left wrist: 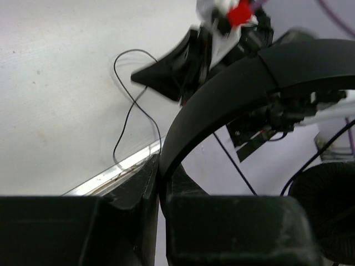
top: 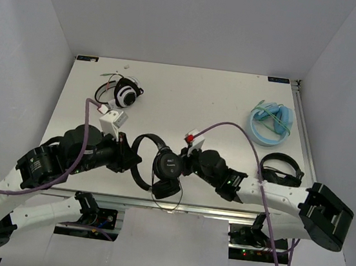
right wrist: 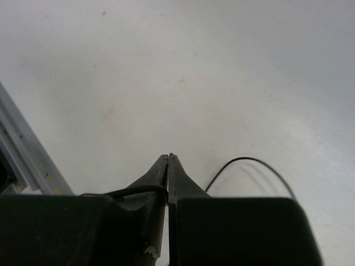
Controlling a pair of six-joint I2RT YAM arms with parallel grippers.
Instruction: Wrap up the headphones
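Observation:
The black headphones are held up near the table's front edge, their earcups between my two grippers. My left gripper is shut on the thin black headband, which rises in an arc out of the jaws. My right gripper sits just right of the earcups. In the right wrist view its jaws are shut on the thin black cable, which curls away over the table. A loose loop of cable lies on the table.
A white-and-black pair with green cable lies at the back left. A light blue pair lies at the back right. Another black pair rests by the right arm. The table's metal front edge runs just below the headphones.

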